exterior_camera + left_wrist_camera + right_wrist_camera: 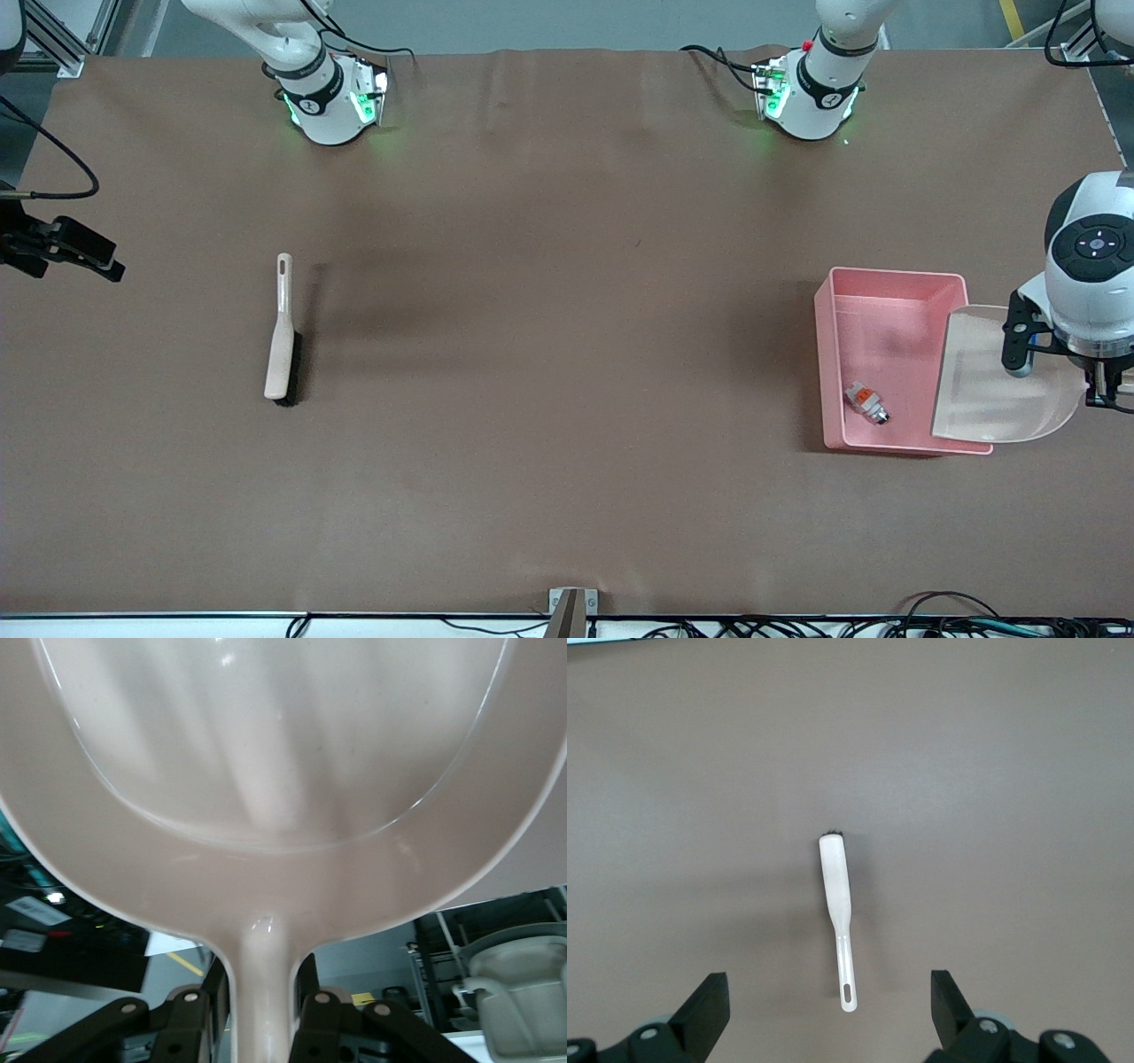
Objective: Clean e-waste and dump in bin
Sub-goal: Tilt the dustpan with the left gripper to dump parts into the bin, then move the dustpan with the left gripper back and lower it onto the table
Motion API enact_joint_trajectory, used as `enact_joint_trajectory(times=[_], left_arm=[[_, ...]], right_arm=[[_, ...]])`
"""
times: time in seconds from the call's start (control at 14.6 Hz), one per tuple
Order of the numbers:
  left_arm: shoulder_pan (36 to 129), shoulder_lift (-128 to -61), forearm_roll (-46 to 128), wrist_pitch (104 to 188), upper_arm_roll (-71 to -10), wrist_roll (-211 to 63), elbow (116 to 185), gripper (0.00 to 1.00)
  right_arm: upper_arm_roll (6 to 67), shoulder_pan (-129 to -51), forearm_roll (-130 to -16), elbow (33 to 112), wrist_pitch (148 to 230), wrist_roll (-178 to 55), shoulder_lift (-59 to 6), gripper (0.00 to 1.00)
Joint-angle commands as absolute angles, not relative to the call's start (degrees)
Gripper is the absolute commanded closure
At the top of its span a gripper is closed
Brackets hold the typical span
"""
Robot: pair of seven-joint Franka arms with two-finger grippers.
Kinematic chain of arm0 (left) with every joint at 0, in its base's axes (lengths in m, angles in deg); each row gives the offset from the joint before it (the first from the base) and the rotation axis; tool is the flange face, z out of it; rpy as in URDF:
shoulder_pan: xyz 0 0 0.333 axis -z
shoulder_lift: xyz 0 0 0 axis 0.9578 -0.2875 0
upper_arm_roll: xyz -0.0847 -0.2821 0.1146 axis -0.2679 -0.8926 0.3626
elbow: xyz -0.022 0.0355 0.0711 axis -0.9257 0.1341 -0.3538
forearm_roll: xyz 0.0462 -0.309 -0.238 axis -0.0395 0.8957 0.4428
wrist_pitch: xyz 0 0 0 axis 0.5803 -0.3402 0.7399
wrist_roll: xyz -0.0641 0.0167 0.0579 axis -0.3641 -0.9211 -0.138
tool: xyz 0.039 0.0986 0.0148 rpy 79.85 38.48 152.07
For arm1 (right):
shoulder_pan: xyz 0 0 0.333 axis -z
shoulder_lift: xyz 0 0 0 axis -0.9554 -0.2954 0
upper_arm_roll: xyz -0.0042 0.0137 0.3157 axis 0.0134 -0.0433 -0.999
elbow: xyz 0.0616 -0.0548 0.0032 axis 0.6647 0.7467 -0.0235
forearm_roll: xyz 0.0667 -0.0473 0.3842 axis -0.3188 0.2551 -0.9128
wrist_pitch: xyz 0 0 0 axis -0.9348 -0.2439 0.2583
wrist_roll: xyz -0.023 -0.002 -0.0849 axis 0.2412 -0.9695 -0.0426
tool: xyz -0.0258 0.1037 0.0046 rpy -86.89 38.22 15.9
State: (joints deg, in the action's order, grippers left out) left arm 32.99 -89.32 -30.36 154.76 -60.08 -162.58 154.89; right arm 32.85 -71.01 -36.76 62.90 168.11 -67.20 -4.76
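Note:
The pink bin [827, 354] stands toward the left arm's end of the table. One white-grey piece of e-waste [866, 401] with orange marks lies in it, near its corner closest to the front camera. The dark brown-red block is not in view. My left gripper [1101, 387] is shut on the handle of the beige dustpan [992, 390] and holds it tilted, its mouth over the bin's rim. In the left wrist view the pan [283, 771] looks empty, with the left gripper [266, 1023] closed on its handle. My right gripper [84, 251] is open and empty, up over the table.
The beige brush [282, 332] with black bristles lies on the brown table toward the right arm's end. It also shows below the right gripper [830, 1014] in the right wrist view [835, 895]. Cables and a bracket [571, 607] run along the front edge.

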Motion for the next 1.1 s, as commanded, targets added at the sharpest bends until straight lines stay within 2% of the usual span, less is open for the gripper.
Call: enact_joint_trajectory(times=[0.0, 0.27, 0.55, 1.03], left_arm=[[32.9, -87.4, -30.2, 153.3, -64.3, -163.1, 154.4, 0.98], [34.0, -88.1, -29.4, 141.0, -73.7, -157.8, 149.0, 0.98], [41.1, -88.5, -24.3, 136.0, -74.3, -147.5, 148.4, 0.98], [50.4, -96.0, -16.3, 135.2, -74.3, -128.2, 148.9, 0.97]], right_arm=[[32.6, -71.3, -37.1, 62.6, 167.5, -68.0, -4.7, 0.0], [32.7, -71.1, -37.2, 62.7, 166.4, -68.0, -4.5, 0.0], [32.8, -70.8, -37.2, 62.7, 164.8, -68.0, -4.4, 0.0], [32.8, -70.7, -37.2, 62.7, 164.8, -68.0, -4.4, 0.0]])
